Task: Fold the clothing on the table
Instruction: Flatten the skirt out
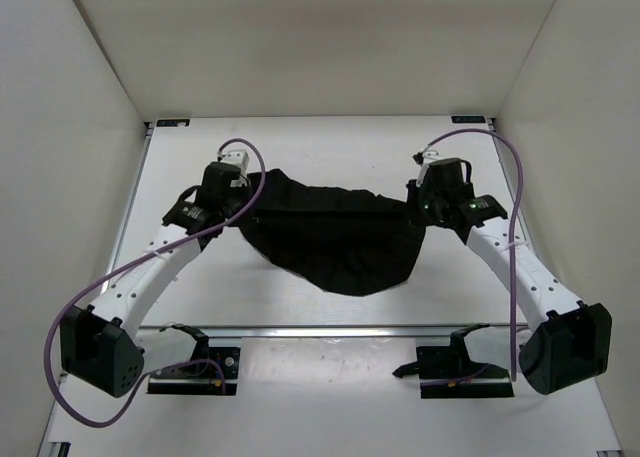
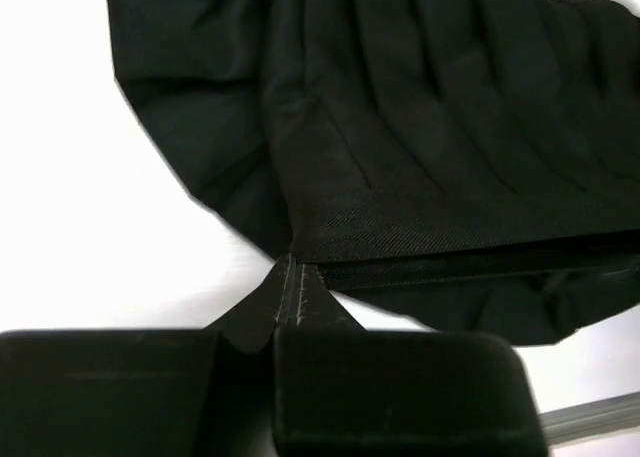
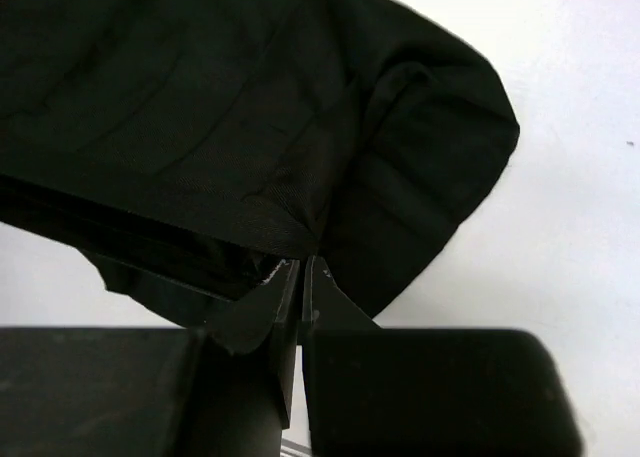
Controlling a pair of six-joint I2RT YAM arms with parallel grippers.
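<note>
The left end effector [image 2: 290, 282] is clenched on one band corner of the clothing [image 1: 340, 242]; the right end effector [image 3: 302, 275] is clenched on the opposite corner. The clothing spans between them, its rounded edge sagging toward the arm bases over the middle of the tabletop [image 1: 330, 142].

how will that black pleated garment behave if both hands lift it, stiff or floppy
Probably floppy: the black pleated fabric garment droops in a curve between the left hand and right hand, each pinching a corner. Likely light, since fingertip pinches hold its edge stretched. Its loose lower part would probably drag and bunch on the white table.
</note>
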